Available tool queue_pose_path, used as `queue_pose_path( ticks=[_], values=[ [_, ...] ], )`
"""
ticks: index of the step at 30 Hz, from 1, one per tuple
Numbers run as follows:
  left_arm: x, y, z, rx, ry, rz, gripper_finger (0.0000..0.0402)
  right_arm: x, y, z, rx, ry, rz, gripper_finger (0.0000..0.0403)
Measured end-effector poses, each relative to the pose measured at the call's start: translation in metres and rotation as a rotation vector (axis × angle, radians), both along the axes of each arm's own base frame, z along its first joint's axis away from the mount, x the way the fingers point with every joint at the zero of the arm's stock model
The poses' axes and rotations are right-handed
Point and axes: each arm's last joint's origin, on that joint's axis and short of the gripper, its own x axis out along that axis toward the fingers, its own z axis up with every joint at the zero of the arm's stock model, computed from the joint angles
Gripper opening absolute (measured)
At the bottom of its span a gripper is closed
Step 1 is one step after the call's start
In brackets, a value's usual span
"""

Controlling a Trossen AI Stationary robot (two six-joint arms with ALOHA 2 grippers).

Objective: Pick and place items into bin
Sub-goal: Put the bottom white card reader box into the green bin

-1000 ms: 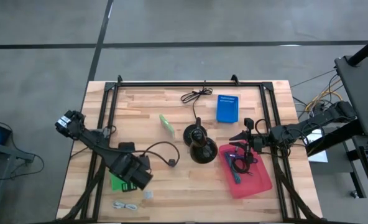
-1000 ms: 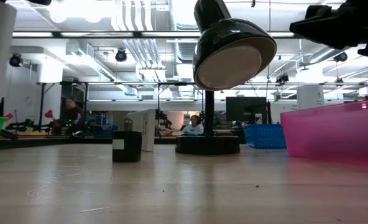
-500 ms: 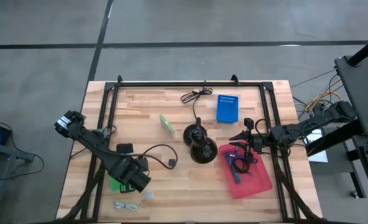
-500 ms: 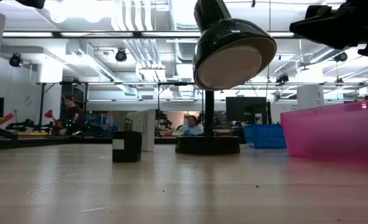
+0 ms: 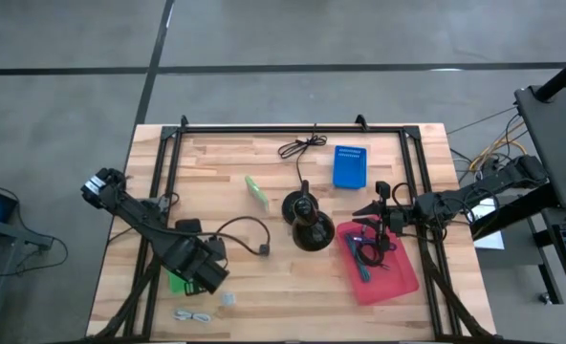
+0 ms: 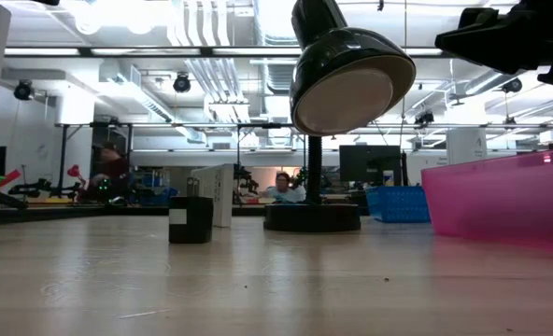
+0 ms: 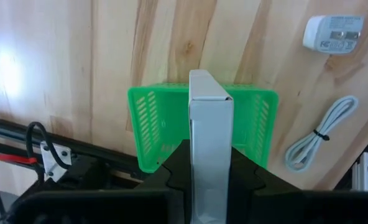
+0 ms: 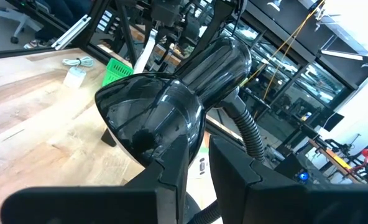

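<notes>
White box (image 7: 210, 149) held edge-on by my left gripper (image 7: 206, 171), directly above the green basket (image 7: 148, 121) at the near-left of the table (image 5: 264, 263).

Fingers pinch the box's broad faces; I judge it light, stiff cardboard, smooth enough to slip, so I keep the grip low on the flat sides. Near it lie a white charger (image 7: 332, 33) and a coiled white cable (image 7: 317, 140). Farther right, my right gripper (image 5: 379, 212) hovers beside the black lamp (image 5: 307, 222), fingers close together, holding nothing, just above the pink bin (image 5: 398, 277).
</notes>
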Motion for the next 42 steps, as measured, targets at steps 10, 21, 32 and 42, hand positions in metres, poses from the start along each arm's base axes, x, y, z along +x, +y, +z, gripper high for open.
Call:
queue_pose_path(
  ticks=[10,21,32,42],
  values=[
    [-0.009,-0.001,-0.012,0.024,0.045,-0.007,0.0033,0.0,0.0,0.0,0.0,0.0,-0.001,0.0054],
    [-0.016,0.004,-0.018,0.05,0.058,0.035,0.0033,0.0,0.0,0.0,0.0,0.0,0.0,0.0054],
    [-0.018,0.002,-0.005,-0.057,0.07,0.049,0.0033,0.0,0.0,0.0,0.0,0.0,0.0,0.0054],
    [-0.022,0.004,-0.021,-0.011,0.126,0.13,0.0033,0.0,0.0,0.0,0.0,0.0,0.0,0.0054]
  ],
)
